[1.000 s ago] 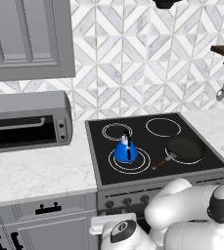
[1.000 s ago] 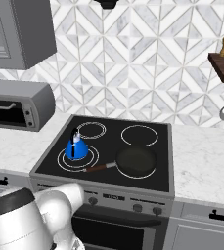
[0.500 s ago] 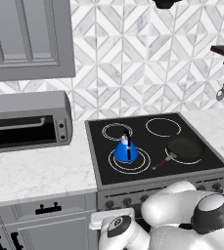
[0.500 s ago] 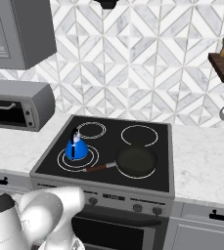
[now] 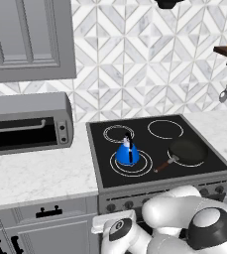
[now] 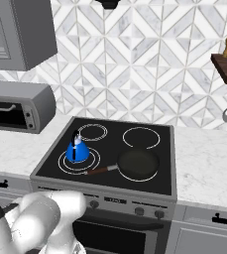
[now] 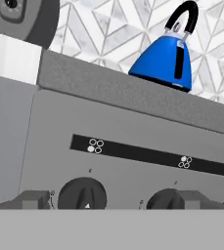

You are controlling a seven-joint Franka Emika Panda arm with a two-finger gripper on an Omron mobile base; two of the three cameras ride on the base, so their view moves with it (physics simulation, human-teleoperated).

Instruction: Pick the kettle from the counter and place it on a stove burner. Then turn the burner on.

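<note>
Knobs (image 7: pixel 82 194) on the stove's grey front panel sit right before my hand camera, the gripper (image 7: pixel 108 202) low against them with its fingers spread wide and nothing between them. Above the panel's edge I see the kettle (image 5: pixel 127 152), upright on the stove burner (image 5: pixel 131 163) at front left. Right of it, apart, rests the frying pan (image 5: pixel 186 152). Beyond on the counter (image 5: pixel 40 173) stands the toaster oven (image 5: pixel 28 122).
</note>
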